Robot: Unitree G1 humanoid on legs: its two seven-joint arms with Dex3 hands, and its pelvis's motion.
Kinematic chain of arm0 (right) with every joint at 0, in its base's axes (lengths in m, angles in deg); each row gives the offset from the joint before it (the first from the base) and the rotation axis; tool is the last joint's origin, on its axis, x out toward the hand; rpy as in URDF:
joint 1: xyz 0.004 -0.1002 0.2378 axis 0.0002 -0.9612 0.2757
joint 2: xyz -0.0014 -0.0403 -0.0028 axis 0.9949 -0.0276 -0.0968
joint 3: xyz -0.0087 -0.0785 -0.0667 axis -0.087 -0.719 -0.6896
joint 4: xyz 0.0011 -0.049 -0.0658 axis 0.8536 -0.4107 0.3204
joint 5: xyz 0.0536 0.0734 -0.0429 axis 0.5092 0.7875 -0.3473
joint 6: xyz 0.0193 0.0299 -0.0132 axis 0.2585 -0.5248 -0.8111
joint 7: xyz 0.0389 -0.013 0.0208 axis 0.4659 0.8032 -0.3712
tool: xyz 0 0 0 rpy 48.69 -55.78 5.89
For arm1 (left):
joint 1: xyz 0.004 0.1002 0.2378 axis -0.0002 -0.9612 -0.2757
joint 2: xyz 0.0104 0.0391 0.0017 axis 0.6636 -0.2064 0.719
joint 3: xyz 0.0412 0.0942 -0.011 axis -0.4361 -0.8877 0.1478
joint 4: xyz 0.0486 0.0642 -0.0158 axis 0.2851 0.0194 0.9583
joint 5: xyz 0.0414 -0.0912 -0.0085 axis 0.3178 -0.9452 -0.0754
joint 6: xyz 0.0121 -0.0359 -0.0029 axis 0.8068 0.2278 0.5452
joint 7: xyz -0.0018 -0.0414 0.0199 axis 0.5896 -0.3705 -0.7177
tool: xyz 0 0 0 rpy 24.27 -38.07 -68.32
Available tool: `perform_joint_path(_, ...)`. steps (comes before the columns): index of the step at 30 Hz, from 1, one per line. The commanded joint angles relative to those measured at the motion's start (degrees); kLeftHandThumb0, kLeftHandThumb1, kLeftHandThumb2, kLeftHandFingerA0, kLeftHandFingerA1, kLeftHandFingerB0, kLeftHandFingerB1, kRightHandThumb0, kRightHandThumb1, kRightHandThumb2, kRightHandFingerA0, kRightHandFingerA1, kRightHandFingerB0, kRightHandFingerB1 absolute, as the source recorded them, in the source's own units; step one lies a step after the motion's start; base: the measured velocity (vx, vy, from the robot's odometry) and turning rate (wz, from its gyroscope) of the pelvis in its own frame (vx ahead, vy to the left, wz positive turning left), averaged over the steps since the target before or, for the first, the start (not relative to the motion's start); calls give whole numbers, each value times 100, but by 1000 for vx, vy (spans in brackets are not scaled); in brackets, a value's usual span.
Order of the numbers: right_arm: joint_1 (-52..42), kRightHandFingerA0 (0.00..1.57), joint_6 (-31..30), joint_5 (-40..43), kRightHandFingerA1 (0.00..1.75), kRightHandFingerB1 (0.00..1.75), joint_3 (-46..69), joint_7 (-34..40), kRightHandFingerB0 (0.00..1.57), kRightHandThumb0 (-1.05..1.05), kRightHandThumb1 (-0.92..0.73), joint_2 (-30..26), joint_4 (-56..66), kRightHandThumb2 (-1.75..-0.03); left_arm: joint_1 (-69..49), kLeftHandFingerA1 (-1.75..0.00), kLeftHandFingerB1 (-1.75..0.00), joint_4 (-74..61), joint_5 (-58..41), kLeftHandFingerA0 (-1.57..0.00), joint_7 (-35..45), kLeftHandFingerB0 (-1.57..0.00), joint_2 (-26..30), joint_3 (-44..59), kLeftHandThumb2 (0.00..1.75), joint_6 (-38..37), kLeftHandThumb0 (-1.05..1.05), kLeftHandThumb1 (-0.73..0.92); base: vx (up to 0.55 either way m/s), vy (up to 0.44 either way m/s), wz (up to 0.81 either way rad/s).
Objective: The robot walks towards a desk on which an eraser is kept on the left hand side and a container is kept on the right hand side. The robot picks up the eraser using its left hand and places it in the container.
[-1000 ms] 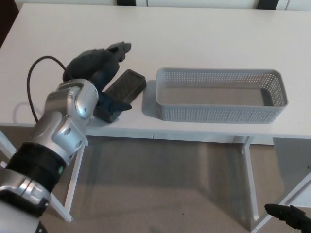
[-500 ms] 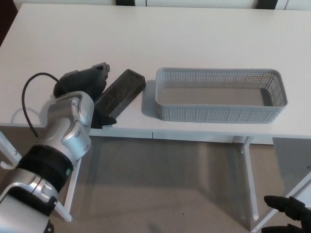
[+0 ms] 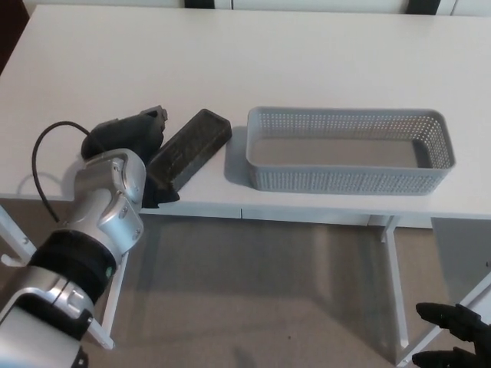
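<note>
The black eraser (image 3: 189, 143) lies flat and slantwise on the white desk (image 3: 253, 61), just left of the container. My left hand (image 3: 126, 136) sits at the eraser's left side, close against its near end. It is open: the fingers (image 3: 154, 116) point toward the eraser's long edge, and the thumb (image 3: 158, 194) hangs at the desk's front edge, holding nothing. The grey perforated container (image 3: 345, 180) stands empty on the right. My right hand (image 3: 453, 341) hangs low at the bottom right, open, far below the desk top.
A black cable (image 3: 42, 153) loops from my left forearm over the desk's front left edge. White desk legs (image 3: 393, 284) stand below over a brown floor. The desk's far half is bare white surface.
My left hand has moved down and to the left, beside the eraser, which stays on the desk. My right hand shows a little more at the bottom corner.
</note>
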Motion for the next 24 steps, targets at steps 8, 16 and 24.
perform_joint_path(8,-15,46,-59,-34,63,52,-7,-36,19,-14,-37,-80,116,-82,149,-28,-22,228,74,-8,-187,-4,-104,-78,56,25,-48,46,0,0,0)
perform_joint_path(16,-6,47,-149,-61,63,52,-77,-38,19,-12,-36,-77,308,-82,281,-34,-19,476,32,-7,-307,-6,-285,-87,68,5,-53,36,0,0,0)
perform_joint_path(24,-126,47,-153,-55,63,52,-87,-64,19,-14,-36,-118,474,-82,182,-40,-24,512,-6,-3,-387,-1,-469,-141,75,-8,-57,38,0,0,0)
